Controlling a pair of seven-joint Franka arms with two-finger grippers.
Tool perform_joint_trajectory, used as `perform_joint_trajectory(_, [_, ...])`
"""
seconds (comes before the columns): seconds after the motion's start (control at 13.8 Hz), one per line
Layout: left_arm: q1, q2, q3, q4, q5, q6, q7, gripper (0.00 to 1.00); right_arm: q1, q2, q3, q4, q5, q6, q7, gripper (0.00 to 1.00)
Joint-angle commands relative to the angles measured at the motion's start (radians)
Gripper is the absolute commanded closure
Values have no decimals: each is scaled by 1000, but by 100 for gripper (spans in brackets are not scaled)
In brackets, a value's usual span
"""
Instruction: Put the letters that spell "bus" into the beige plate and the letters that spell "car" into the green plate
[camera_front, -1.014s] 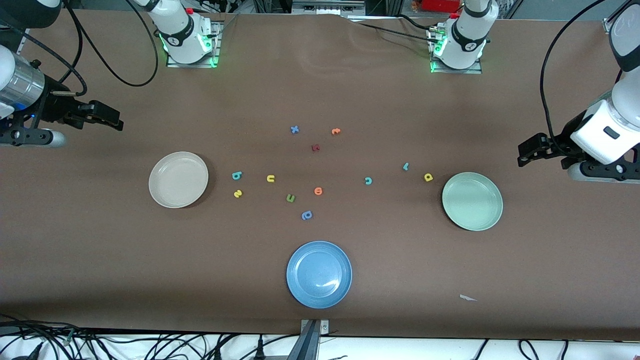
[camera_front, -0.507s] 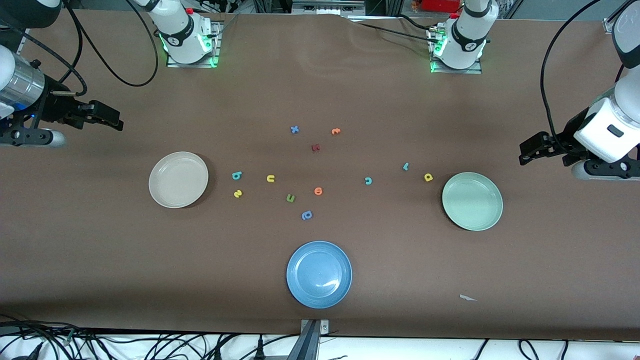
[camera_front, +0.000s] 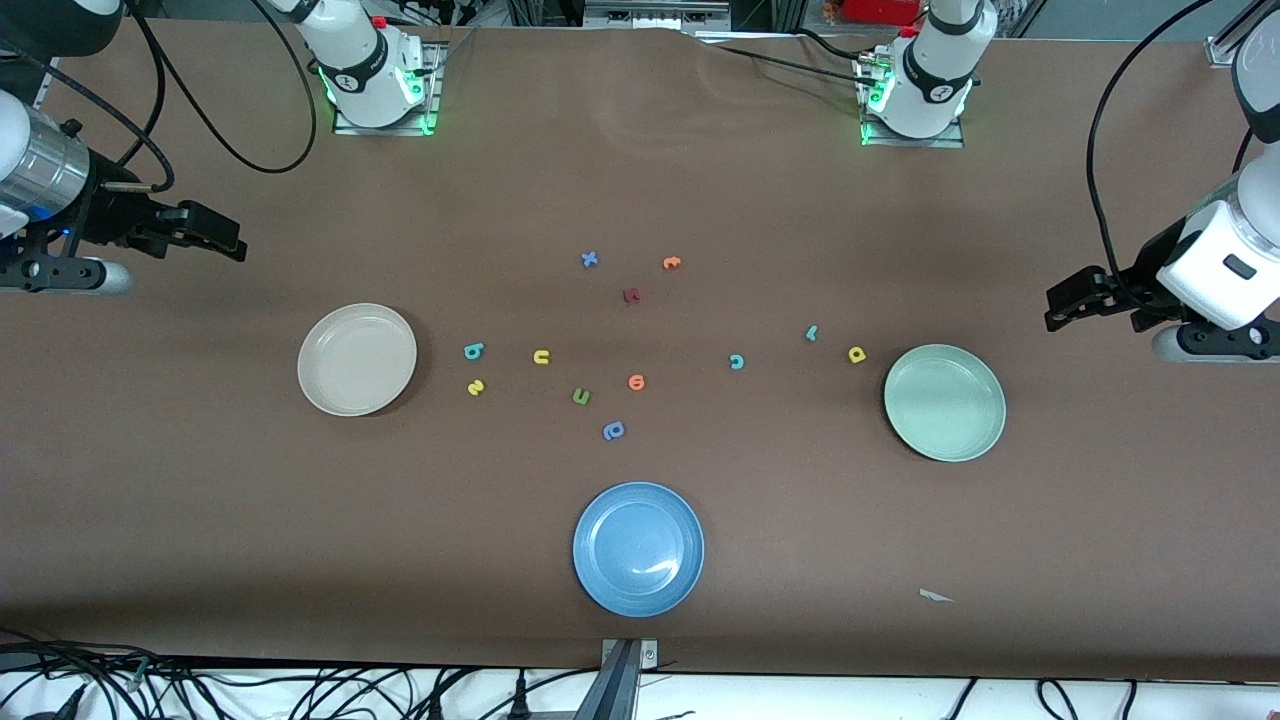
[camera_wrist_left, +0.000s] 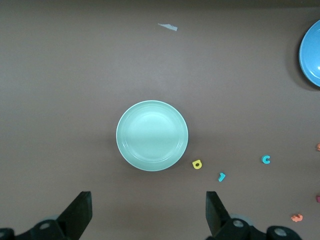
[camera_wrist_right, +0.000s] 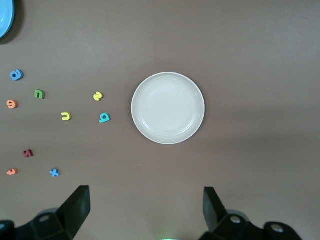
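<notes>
No letter moved yet. Both plates bare: beige plate (camera_front: 357, 359), green plate (camera_front: 944, 402). Left gripper (camera_wrist_left: 148, 215) and right gripper (camera_wrist_right: 146, 210) fingers wide, probably idle. Next: move the left gripper toward the letters beside the green plate.

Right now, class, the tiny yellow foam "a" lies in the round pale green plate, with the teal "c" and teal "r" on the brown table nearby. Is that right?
Not quite. The tiny yellow foam "a" lies on the brown table beside the round pale green plate, not in it; the left wrist view shows the plate holding nothing. The teal "c" and teal "r" do lie on the table nearby.
</notes>
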Motion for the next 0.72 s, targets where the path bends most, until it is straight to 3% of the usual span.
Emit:
perform_joint_trajectory(0.0, [0, 8, -1, 4, -20, -24, -18, 0, -6, -18, 6, -12, 13, 1, 8, 0])
perform_joint_trajectory(0.65, [-18, 82, -18, 12, -29, 14, -13, 0, -6, -18, 6, -12, 13, -1, 8, 0])
